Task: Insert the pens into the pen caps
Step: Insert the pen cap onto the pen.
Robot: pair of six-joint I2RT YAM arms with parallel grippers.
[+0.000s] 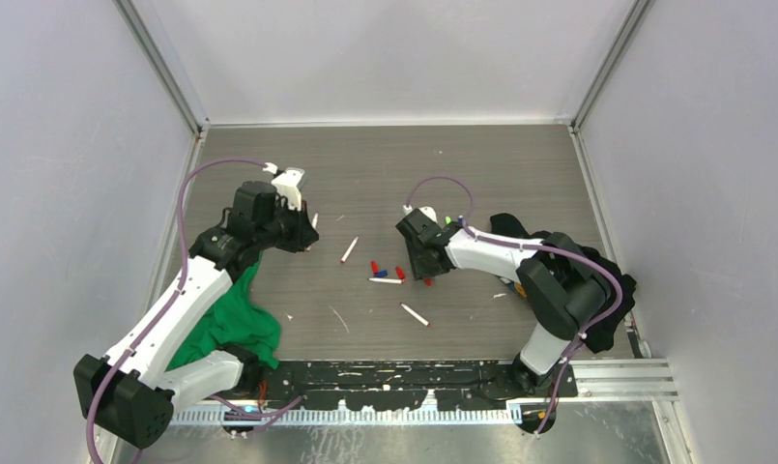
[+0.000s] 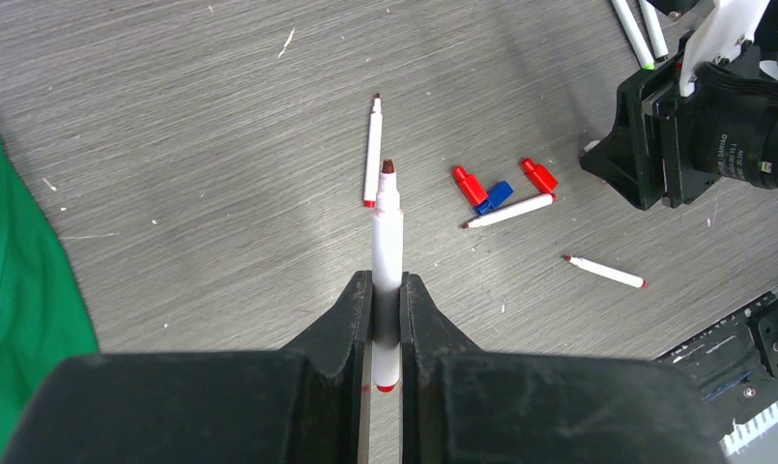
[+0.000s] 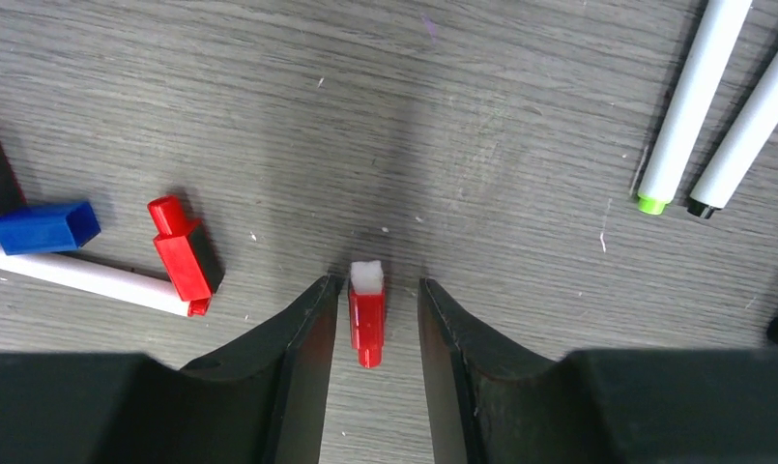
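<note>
My left gripper (image 2: pixel 386 280) (image 1: pixel 305 232) is shut on a white pen (image 2: pixel 387 227) with a dark red tip pointing away, held above the table. My right gripper (image 3: pixel 375 286) (image 1: pixel 426 275) is open and low on the table. A red pen cap (image 3: pixel 367 324) with a white end lies between its fingers, touching neither. Near it lie a red cap (image 3: pixel 182 251), a blue cap (image 3: pixel 46 226) and a white pen (image 3: pixel 85 275). Loose pens lie mid-table: one (image 1: pixel 349 250), another (image 1: pixel 386 280), a third (image 1: pixel 415 314). A third red cap (image 2: pixel 469 185) lies by the blue one.
Two more white pens (image 3: pixel 694 101), one green-ended and one black-ended, lie far right of my right gripper. A green cloth (image 1: pixel 232 319) lies under my left arm. A black rail (image 1: pixel 394 377) runs along the table's near edge. Grey walls (image 1: pixel 75 145) enclose the table.
</note>
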